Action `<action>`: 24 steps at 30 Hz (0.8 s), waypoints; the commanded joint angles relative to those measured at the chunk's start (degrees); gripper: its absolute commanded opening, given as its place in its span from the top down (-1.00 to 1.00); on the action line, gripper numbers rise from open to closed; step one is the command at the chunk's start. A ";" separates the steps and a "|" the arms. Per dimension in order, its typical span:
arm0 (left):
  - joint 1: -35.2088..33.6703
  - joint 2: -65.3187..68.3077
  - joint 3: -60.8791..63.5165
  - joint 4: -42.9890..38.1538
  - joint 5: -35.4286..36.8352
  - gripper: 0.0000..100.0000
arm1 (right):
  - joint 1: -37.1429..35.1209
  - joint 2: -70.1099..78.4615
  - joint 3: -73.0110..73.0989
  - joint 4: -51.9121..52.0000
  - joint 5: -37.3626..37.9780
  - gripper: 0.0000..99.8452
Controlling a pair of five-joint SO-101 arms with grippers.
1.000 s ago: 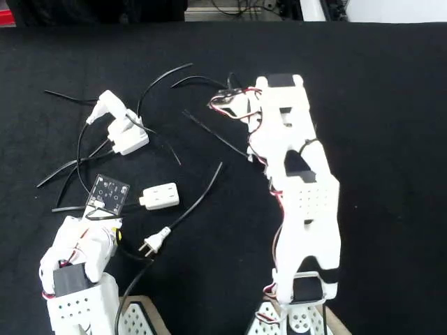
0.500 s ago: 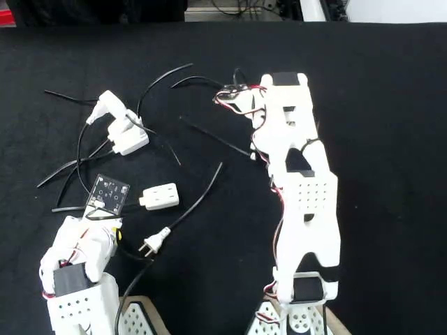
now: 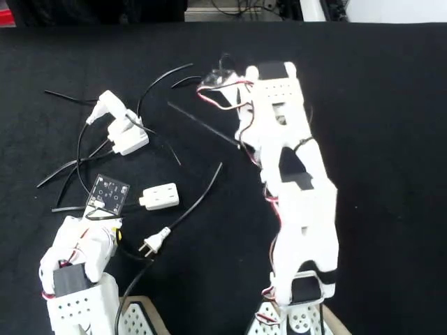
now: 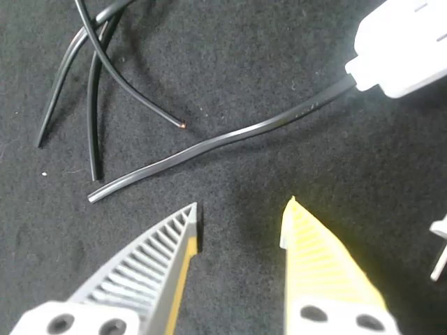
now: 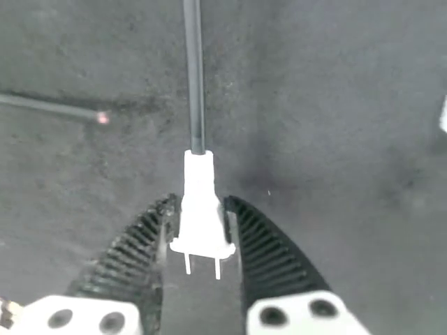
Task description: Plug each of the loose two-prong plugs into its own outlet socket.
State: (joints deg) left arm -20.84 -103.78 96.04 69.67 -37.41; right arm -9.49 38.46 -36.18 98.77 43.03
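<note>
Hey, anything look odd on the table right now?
Yes. The plug held by the right gripper sits backwards: its prongs point back toward the wrist and its cord leads away. A loose cord near the left gripper ends in bare copper.

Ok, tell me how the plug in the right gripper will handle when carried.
The white plug looks small and rigid, so probably light and steady in the right gripper. Its black cord is thin and likely floppy, so it may drag behind.

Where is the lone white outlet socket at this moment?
High view: the outlet socket lies on the table's left half, just beyond a loose plug, beside the left arm's tip.
</note>
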 commanded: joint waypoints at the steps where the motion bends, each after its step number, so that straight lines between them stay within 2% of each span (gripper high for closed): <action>1: -0.92 -0.53 0.04 0.88 0.35 0.61 | -0.62 -12.09 1.89 1.85 -3.43 0.98; 10: -0.92 -0.53 0.04 0.88 0.35 0.61 | 0.09 -37.41 18.68 0.53 -9.23 0.98; 20: -0.92 -0.53 0.04 0.88 0.44 0.61 | 0.00 -67.30 58.95 -26.81 -11.78 0.98; 24: -0.84 -0.53 0.04 1.05 0.44 0.61 | 0.09 -73.45 71.34 -34.90 -11.69 0.98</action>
State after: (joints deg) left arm -20.84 -103.78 96.04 69.67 -37.41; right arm -9.58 -30.02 28.44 69.23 31.60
